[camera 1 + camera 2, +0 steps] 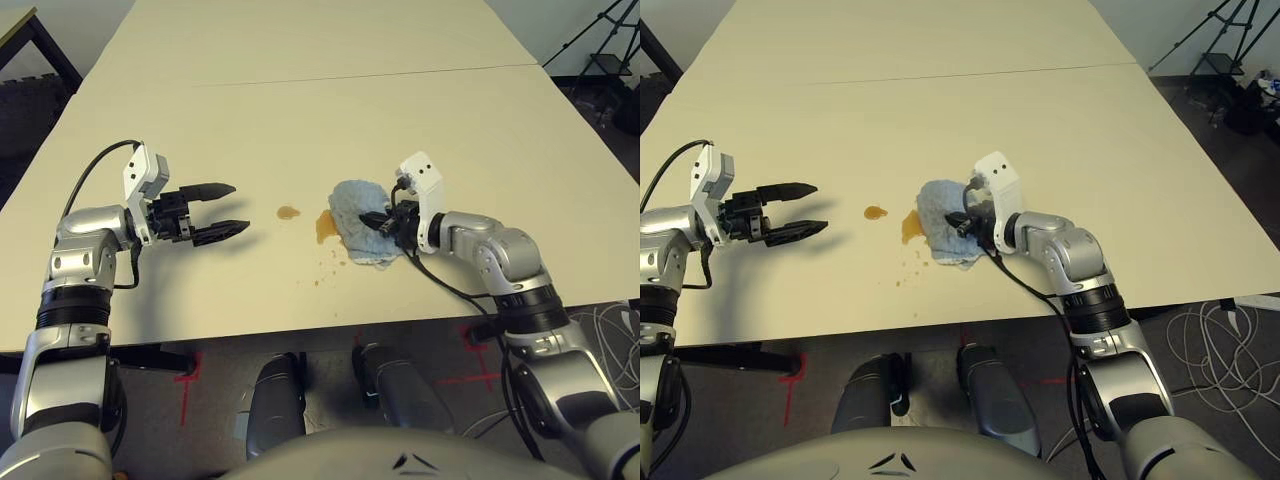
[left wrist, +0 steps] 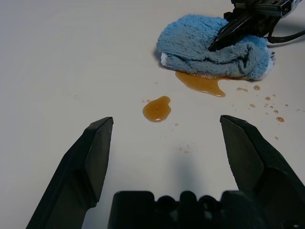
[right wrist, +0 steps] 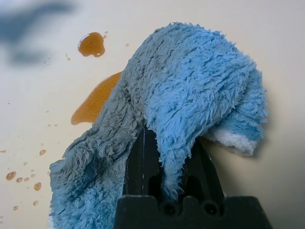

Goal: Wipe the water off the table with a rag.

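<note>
Right tool [image 3: 174, 143] is clamped on the blue rag [image 1: 360, 222], on the counter [image 1: 430, 130].
Its arm reaches inward from the robot's right, the rag bunched around its fingers; amber water [image 2: 199, 83] touches the rag's left edge. Left tool [image 2: 167, 119] stands with fingers apart, above the counter, left of the water.

No readable text, label, brand, number or sign can be made out in any of the views.
</note>
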